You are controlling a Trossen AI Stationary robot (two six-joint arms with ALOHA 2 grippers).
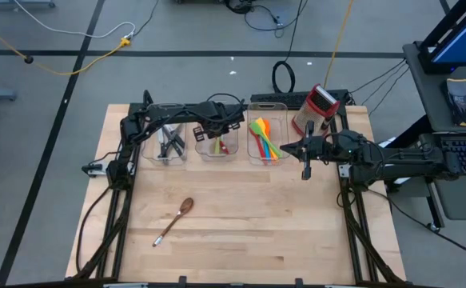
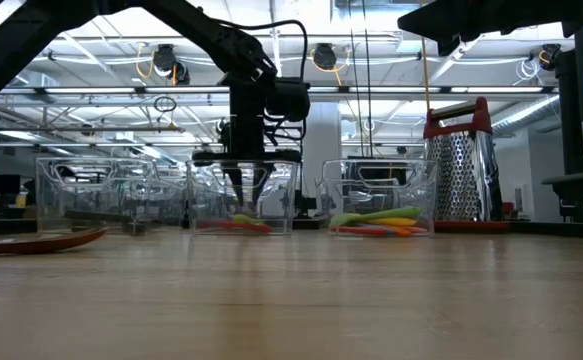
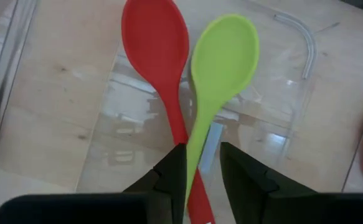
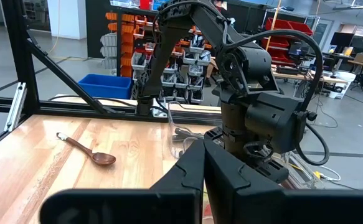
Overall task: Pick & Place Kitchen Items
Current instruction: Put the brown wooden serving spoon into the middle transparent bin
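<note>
My left gripper [image 3: 203, 171] is open and points down into the middle clear bin [image 1: 217, 158]. Its fingers stand on either side of a green spoon's [image 3: 221, 56] handle. The green spoon lies on the bin floor beside a red spoon [image 3: 155, 43], and their handles cross under the fingers. In the low view my left gripper [image 2: 246, 188] reaches down inside this bin. My right gripper [image 1: 305, 170] is shut and empty, above the table by the right bin. A wooden spoon [image 1: 177, 219] lies flat on the table nearer the front. My left gripper stands astride the green spoon's handle [image 3: 198, 155] from above, fingers across it. A gap shows between the handle and one finger; I cannot tell whether the other finger [image 3: 174, 177] touches it. The spoon lies on the bin floor.
The left bin holds black-handled knives [image 1: 170, 142]. The right bin holds several coloured utensils [image 1: 264, 142]. A red-and-steel box grater [image 1: 316, 108] stands at the back right. The wooden tabletop in front of the bins is bare apart from the wooden spoon.
</note>
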